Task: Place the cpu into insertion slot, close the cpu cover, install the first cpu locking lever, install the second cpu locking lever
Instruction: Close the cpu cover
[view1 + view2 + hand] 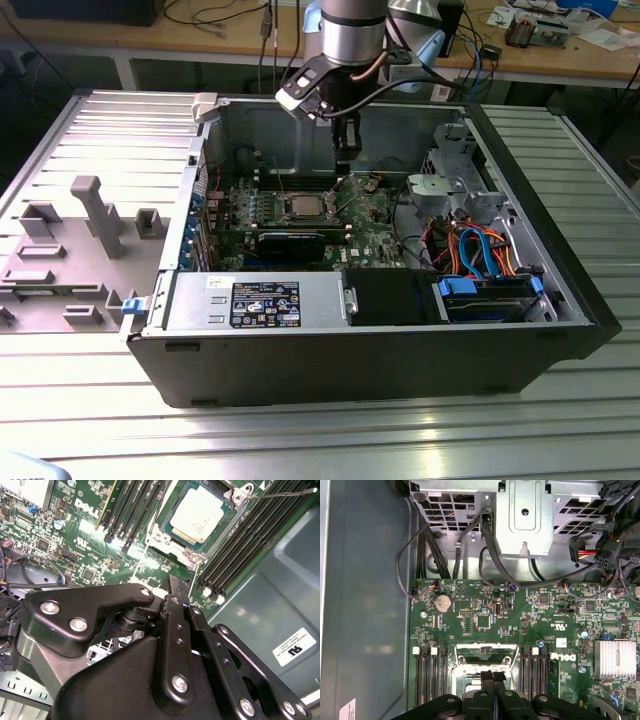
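The cpu lies seated in its socket on the green motherboard, inside the open computer case that lies on the ribbed metal table. The cpu cover stands open at the socket's edge, leaving the chip's dull metal top uncovered. A thin wire locking lever runs away from one corner of the socket, across the black memory slots. The gripper hangs just above the socket's edge with its fingers brought together, holding nothing. In the exterior view it is above the board near the case's far wall.
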Available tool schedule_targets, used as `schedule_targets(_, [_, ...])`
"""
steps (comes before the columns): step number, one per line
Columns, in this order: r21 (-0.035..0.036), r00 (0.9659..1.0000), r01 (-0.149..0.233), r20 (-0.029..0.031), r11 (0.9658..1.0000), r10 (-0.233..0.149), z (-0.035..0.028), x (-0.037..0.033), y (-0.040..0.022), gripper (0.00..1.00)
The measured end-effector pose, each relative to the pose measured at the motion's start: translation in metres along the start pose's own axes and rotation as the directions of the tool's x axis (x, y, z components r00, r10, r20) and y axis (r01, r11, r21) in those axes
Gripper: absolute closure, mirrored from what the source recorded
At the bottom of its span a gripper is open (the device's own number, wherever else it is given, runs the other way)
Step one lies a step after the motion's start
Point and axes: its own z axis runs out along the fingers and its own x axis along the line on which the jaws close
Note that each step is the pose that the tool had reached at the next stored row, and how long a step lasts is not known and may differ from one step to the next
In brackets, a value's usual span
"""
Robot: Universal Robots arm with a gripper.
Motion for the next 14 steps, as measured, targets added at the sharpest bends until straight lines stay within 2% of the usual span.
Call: schedule_targets(14, [0.0001,1.0,0.0,0.001,1.0,0.0,0.0022,0.0008,0.0141,0.89])
